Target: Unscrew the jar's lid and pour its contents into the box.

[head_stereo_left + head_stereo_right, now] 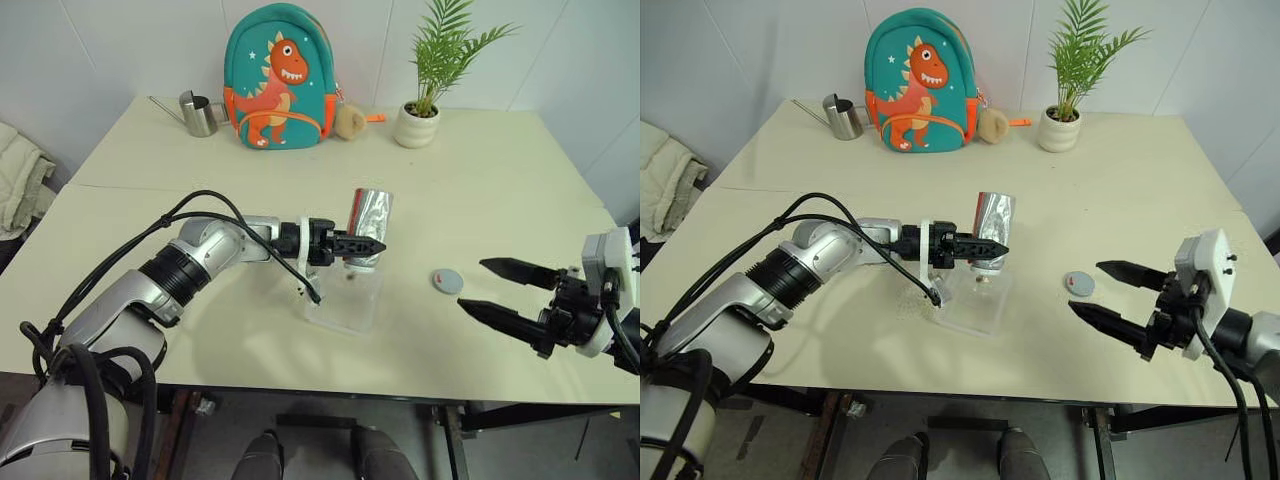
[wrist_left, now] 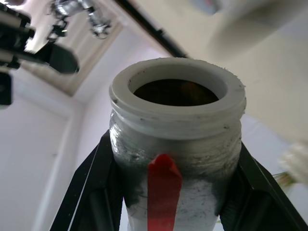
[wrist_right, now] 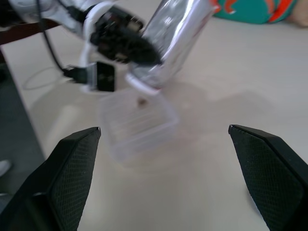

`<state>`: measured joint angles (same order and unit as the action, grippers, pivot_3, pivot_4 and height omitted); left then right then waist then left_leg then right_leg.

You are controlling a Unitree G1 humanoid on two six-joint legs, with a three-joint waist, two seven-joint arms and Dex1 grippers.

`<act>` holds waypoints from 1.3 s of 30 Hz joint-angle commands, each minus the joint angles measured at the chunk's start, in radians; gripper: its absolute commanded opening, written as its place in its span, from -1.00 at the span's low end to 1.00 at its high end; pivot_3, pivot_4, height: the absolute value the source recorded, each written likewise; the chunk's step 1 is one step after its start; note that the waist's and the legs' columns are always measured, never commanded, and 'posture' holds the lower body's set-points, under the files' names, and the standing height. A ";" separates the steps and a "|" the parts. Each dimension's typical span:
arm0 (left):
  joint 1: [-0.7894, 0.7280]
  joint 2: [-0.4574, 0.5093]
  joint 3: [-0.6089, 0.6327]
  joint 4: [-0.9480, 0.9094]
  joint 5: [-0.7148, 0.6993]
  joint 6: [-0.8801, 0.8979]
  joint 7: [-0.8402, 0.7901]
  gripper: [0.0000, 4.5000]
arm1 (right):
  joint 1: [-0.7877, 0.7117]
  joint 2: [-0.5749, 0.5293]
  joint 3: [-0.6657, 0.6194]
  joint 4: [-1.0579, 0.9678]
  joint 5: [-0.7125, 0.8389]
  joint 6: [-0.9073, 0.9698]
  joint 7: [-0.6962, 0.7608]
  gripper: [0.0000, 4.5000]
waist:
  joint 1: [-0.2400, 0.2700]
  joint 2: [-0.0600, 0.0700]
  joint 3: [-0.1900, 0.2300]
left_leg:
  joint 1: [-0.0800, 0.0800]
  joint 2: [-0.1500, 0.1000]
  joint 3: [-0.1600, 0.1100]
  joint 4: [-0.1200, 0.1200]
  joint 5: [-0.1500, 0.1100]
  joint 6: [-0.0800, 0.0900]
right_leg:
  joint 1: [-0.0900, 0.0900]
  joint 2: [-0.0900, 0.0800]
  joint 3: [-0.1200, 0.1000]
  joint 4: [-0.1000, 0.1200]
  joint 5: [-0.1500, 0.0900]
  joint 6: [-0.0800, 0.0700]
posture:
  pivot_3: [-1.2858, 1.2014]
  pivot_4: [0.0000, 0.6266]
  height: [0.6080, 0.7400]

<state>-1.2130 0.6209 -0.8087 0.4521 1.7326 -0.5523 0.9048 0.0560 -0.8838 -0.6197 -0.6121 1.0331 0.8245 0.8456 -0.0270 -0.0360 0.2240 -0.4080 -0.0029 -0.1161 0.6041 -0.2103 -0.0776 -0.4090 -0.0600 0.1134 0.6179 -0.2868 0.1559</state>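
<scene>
On the cream tabletop (image 1: 480, 180), mid-frame, the light, rigid, slippery jar (image 1: 367, 226) is clamped near the neck by the left pincer (image 1: 362, 244), tipped over the box (image 1: 345, 300); the right pincer (image 1: 498, 290) is spread wide, empty.

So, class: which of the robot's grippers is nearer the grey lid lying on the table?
Right. The right gripper hovers open just beside the lid; the left gripper holds the jar farther away.

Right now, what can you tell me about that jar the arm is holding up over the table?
The jar is small, silver and cylindrical, with a shiny glinting wall, a pale threaded neck and a red strip down its side. Its lid is off, lying flat on the table. The left gripper clamps it near the neck, tipped mouth-down over the clear box. A tiny dark lump shows in the box just below the mouth.
</scene>
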 commanded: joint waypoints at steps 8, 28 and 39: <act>-0.057 0.021 -0.058 0.031 0.010 0.116 0.183 -0.10 | 0.049 -0.029 -0.053 -0.057 0.070 -0.029 -0.006 0.99 | -0.002 0.000 0.000 | 0.000 0.000 0.002 0.001 -0.001 0.000 | 0.000 0.000 0.001 0.000 0.000 0.000 | 0.03 -0.52 1.00; 0.090 -0.402 0.875 0.427 -1.691 0.518 -1.037 -0.10 | -0.055 -0.038 0.109 0.071 -0.087 -0.147 0.081 0.99 | -0.001 0.000 0.000 | 0.001 0.000 0.002 0.003 -0.001 0.001 | 0.000 0.000 0.000 0.005 0.000 0.000 | 0.03 -0.52 1.00; 0.192 -0.372 0.899 0.284 -1.802 0.735 -1.281 -0.10 | -0.135 -0.037 0.171 0.119 -0.117 -0.149 0.095 0.99 | 0.002 0.000 0.000 | 0.002 0.000 0.001 0.008 0.000 0.000 | 0.001 0.000 0.001 0.008 0.000 0.000 | 0.03 -0.52 1.00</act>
<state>-1.0267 0.2363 0.1126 0.7931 -0.0763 0.1993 -0.3497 -0.0674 -0.9092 -0.4396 -0.4973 0.9212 0.6965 0.9292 -0.0249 -0.0357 0.2238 -0.4062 -0.0033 -0.1149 0.6121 -0.2108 -0.0771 -0.4077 -0.0601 0.1142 0.6254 -0.2865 0.1558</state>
